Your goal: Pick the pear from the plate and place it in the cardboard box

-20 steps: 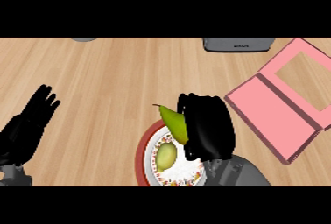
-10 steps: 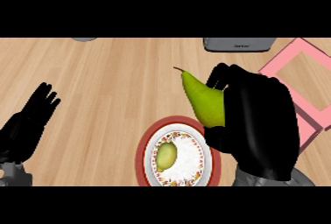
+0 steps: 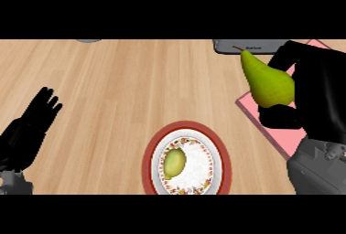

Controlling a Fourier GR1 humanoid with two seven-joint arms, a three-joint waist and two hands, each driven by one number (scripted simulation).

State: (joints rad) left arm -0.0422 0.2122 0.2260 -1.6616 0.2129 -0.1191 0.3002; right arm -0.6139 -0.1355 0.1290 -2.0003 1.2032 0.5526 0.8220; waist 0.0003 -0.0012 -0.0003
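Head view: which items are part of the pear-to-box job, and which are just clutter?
Job: pear, held in right hand; pink box at right; plate.
Lying about: small yellow-green fruit on the plate; dark grey object at top; left hand, resting open at left.

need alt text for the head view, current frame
The right hand holds a green pear, stem up, at the left edge of the pink box on the view's right. The red-rimmed plate at bottom centre carries a small yellow-green oval item; the left hand rests open at left.
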